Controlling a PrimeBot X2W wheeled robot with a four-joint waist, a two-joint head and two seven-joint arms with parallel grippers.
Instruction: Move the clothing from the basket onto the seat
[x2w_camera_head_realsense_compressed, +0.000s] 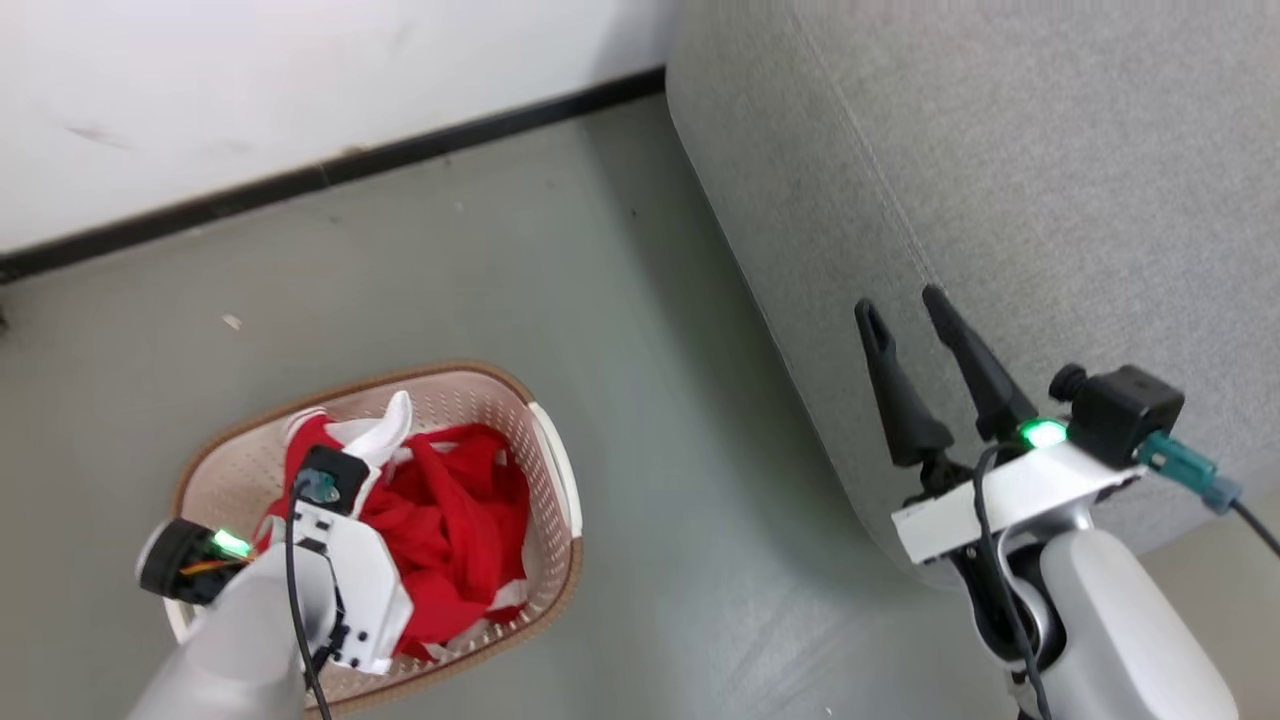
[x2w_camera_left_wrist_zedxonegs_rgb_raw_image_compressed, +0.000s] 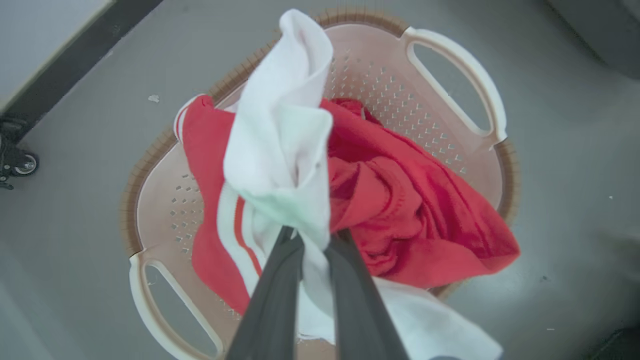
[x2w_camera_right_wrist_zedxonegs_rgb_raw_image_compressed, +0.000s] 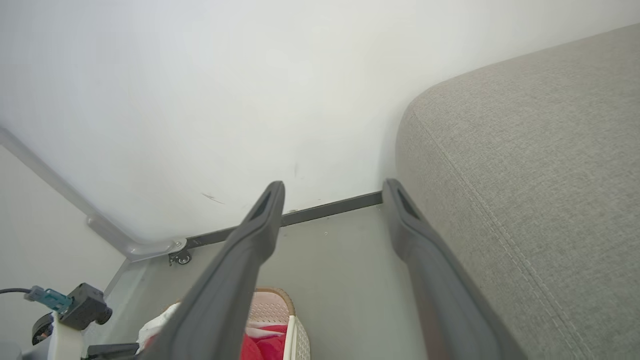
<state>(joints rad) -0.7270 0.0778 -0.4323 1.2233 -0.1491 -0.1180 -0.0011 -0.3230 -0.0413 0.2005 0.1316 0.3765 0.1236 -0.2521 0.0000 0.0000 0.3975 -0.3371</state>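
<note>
Clothing (x2w_camera_left_wrist_zedxonegs_rgb_raw_image_compressed: 410, 215) hides basket (x2w_camera_left_wrist_zedxonegs_rgb_raw_image_compressed: 380, 85) floor, seat (x2w_camera_head_realsense_compressed: 1000, 180) cropped

Pale grey forearms (x2w_camera_head_realsense_compressed: 1130, 620), white wrist brackets (x2w_camera_head_realsense_compressed: 1000, 500), green lights (x2w_camera_head_realsense_compressed: 1042, 433), black cables (x2w_camera_head_realsense_compressed: 290, 570), tapered dark gripper fingers (x2w_camera_head_realsense_compressed: 895, 385)

The left arm (x2w_camera_head_realsense_compressed: 240, 630) is covering the basket's (x2w_camera_head_realsense_compressed: 440, 370) near left rim; the clothes (x2w_camera_head_realsense_compressed: 460, 520) are hiding its bottom. The sofa (x2w_camera_head_realsense_compressed: 1000, 180) is running off the top and right edges. A far pale speck (x2w_camera_head_realsense_compressed: 232, 321) is looking too small to identify.

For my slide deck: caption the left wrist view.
Left gripper shut on a white-and-red garment, bunched over the oval laundry basket on grey floor.
</note>
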